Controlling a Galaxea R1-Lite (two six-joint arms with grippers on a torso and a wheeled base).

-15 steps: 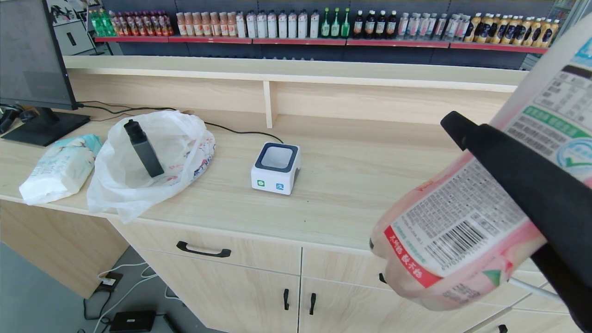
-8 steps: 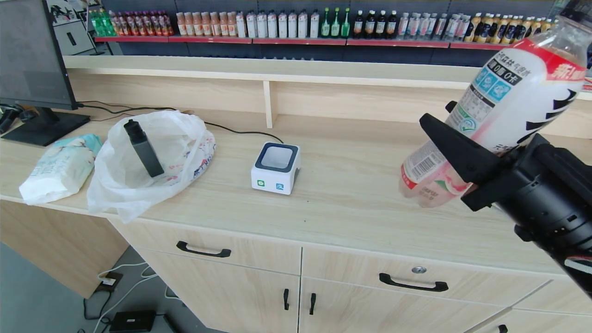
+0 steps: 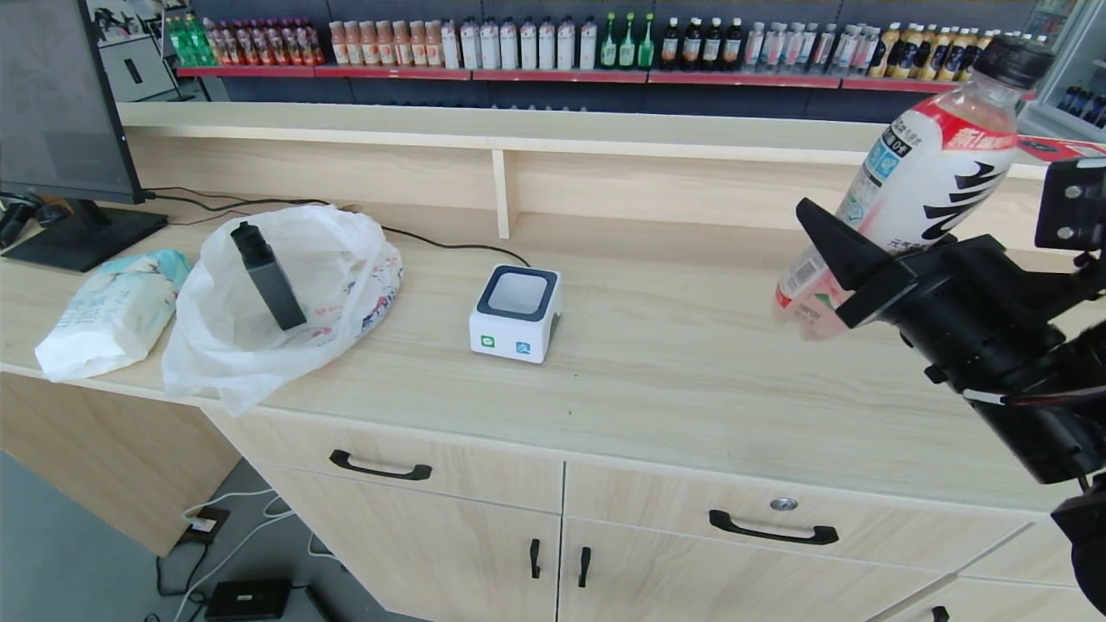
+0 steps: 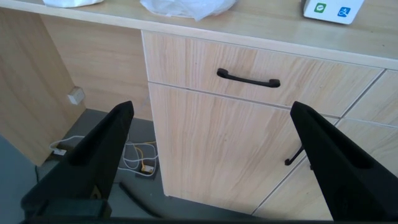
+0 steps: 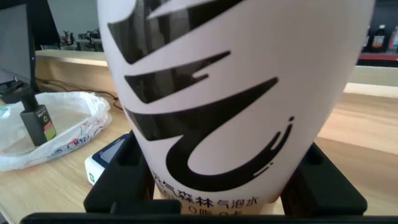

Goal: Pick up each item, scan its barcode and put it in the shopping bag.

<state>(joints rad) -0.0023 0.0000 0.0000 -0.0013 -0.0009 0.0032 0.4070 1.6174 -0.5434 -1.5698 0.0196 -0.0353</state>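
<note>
Drink bottle (image 3: 916, 164) tilted, cap toward 1 o'clock, held above counter (image 3: 674, 380) at its 3 o'clock end. R pincer (image 3: 851, 246) clamped round its lower body. Scanner (image 3: 516, 313) mid-counter, well apart at bottle's 9 o'clock. Shopping bag (image 3: 346, 285) further toward 9, w/ dark bottle (image 3: 268, 276) inside; tissue pack (image 3: 112, 311) just beside bag. L pincer (image 4: 211, 112) wide open, empty, facing drawer (image 4: 249, 62) below counter.

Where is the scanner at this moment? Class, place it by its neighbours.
In the head view the scanner stands near the middle of the counter, with the bag to its left and the bottle held up far to its right.
</note>
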